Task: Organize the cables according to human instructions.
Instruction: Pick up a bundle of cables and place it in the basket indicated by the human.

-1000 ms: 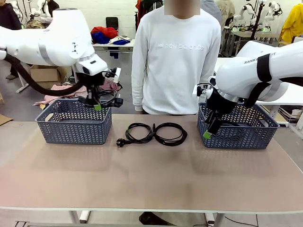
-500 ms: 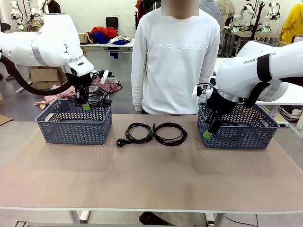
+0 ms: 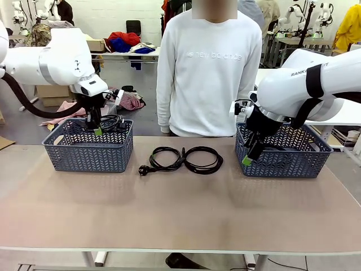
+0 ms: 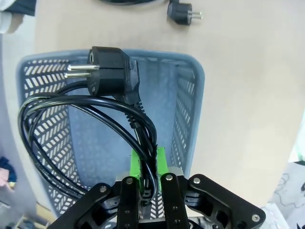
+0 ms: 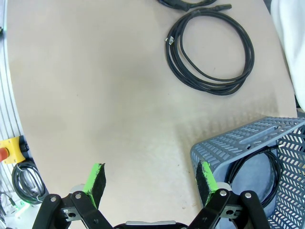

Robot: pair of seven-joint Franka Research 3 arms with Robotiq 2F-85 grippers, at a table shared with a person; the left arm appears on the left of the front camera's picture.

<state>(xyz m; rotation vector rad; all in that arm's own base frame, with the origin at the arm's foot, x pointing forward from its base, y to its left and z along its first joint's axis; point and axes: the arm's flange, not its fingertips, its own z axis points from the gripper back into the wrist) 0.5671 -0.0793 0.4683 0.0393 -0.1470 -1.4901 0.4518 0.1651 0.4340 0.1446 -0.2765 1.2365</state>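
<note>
So the left end effector [image 3: 96,127] is clamped on one of the cables [image 3: 113,122], right over the left basket [image 3: 87,153]. In the left wrist view the green pads [image 4: 160,160] pinch several strands of the cord together. The coil [image 4: 81,124] fans out away from the end effector [image 4: 147,163] above the basket's [image 4: 187,119] open inside. Its long axis runs from the pads toward the middle of the worktop [image 3: 180,214]. The plug [image 4: 112,71] sits at the far end of the loop, turned sideways, with its two pins aimed at the person's side of the basket. From the front the coil looks about level, just above the rim.

Two more cables lie flat mid-worktop in front of the person [image 3: 208,73], side by side in a left-right row and touching, kind of a figure eight. The left coil [image 3: 166,158] has its plug [image 3: 144,169] sticking out at the near left. The right coil [image 3: 204,160] is a neat oval.

The right end effector [image 3: 248,157] hangs at the near left corner of the right basket [image 3: 290,164], pads pointing down. In the right wrist view its fingers [image 5: 96,177] are spread wide, with bare worktop between them. The basket corner [image 5: 238,140] is just beside the other pad. A fourth cable [image 5: 251,164] is curled inside that basket, and the right coil [image 5: 212,52] shows farther out on the worktop.
</note>
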